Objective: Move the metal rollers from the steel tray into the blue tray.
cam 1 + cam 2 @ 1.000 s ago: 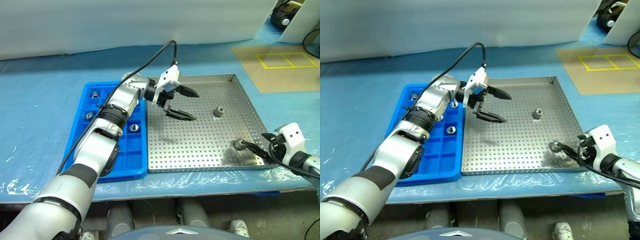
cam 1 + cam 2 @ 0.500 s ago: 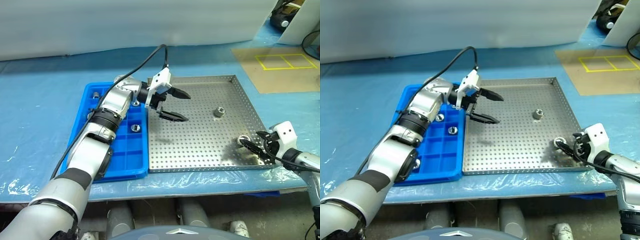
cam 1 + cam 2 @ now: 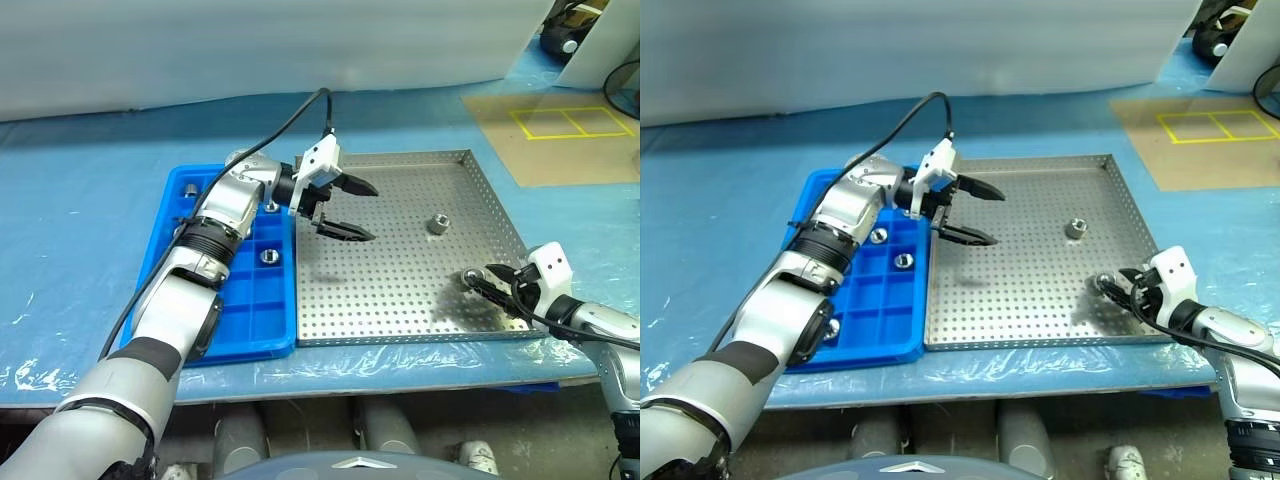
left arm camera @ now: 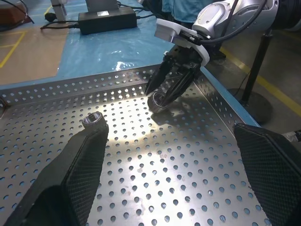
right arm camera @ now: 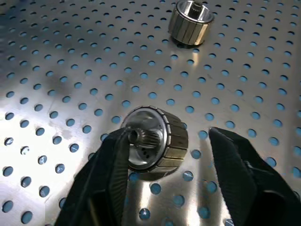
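right gripper (image 5: pixel 164 155) low over steel tray (image 3: pixel 400 300) near its front right corner, fingers straddling roller (image 5: pixel 153 139), one finger touching it, other still a bit off, so not clamped yet. second roller (image 3: pixel 437 222) sits further back on steel tray. left gripper (image 3: pixel 345 208) hovers over steel tray's left edge, fingers wide apart, holding nothing. blue tray (image 3: pixel 250 320) just left of steel tray, few rollers (image 3: pixel 268 256) in its compartments.
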`<state>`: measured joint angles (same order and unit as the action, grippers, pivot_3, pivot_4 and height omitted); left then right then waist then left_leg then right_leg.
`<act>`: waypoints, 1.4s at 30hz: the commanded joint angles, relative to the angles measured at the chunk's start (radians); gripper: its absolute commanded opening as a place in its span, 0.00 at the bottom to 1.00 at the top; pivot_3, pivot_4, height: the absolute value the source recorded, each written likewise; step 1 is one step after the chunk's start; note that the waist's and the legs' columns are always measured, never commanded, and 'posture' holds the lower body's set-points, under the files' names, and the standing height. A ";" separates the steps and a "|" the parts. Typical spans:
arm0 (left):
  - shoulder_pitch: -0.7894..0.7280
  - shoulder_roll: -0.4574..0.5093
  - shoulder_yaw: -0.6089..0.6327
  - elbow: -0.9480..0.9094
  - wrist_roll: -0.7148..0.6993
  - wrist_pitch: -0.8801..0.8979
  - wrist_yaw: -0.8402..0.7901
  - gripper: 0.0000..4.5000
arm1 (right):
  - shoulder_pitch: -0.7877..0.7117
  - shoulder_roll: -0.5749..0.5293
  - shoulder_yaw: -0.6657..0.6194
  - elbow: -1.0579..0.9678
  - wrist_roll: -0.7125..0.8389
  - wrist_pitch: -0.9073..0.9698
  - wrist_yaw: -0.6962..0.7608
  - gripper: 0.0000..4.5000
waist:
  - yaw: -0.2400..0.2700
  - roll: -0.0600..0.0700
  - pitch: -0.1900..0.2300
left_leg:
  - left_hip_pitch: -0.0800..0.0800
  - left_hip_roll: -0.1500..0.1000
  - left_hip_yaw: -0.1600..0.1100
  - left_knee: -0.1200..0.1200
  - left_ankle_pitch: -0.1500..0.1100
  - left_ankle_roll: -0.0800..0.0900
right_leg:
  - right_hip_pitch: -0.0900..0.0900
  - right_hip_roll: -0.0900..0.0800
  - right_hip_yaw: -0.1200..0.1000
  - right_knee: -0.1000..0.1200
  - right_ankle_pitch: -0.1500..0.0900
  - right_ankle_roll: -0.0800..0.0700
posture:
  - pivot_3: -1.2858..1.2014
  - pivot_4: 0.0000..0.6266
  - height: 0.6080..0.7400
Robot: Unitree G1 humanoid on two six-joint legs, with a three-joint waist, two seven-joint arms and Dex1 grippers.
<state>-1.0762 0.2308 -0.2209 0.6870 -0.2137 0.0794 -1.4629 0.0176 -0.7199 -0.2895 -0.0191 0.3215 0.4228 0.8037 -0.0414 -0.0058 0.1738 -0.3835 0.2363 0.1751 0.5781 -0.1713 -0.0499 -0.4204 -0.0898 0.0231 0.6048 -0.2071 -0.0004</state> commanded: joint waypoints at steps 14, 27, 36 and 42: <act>-0.014 0.032 0.035 -0.037 -0.011 -0.001 0.025 0.99 | -0.086 -0.006 0.043 0.035 -0.052 -0.046 -0.057 0.28 | 0.003 -0.001 0.000 | -0.002 -0.001 0.001 -0.001 0.000 0.000 | -0.002 0.000 0.000 -0.001 0.000 0.000 | 0.37 0.24 1.00; -0.164 0.220 0.192 0.155 -0.050 0.112 -0.018 0.99 | -0.297 -0.058 0.206 -0.287 0.065 0.146 0.103 0.28 | 0.014 0.001 0.001 | -0.002 0.000 0.002 -0.007 0.001 -0.002 | -0.006 0.001 0.003 0.000 -0.001 0.001 | 0.39 0.24 1.00; 0.107 0.469 0.221 -0.247 -0.113 0.356 -0.063 0.99 | -0.500 -0.002 0.382 -0.211 0.067 0.119 0.236 0.28 | 0.056 0.002 0.003 | -0.002 0.003 0.003 -0.015 0.004 -0.007 | -0.011 0.002 0.003 0.001 -0.001 0.000 | 0.46 0.24 1.00; 0.384 0.591 0.320 -0.652 -0.234 0.542 0.023 0.99 | -0.616 0.088 0.496 -0.101 0.045 0.067 0.327 0.28 | 0.092 0.002 0.003 | -0.003 0.004 0.002 -0.017 0.008 -0.014 | -0.013 0.002 0.001 0.003 -0.001 0.000 | 0.53 0.24 1.00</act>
<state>-0.7122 0.7980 0.0580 0.1316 -0.4004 0.5811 -1.4533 -0.5771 -0.6354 0.1999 -0.1189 0.3649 0.5216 1.1008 0.0504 -0.0041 0.1767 -0.3869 0.2403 0.1776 0.5611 -0.1632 -0.0640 -0.4339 -0.0880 0.0231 0.6078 -0.2085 -0.0007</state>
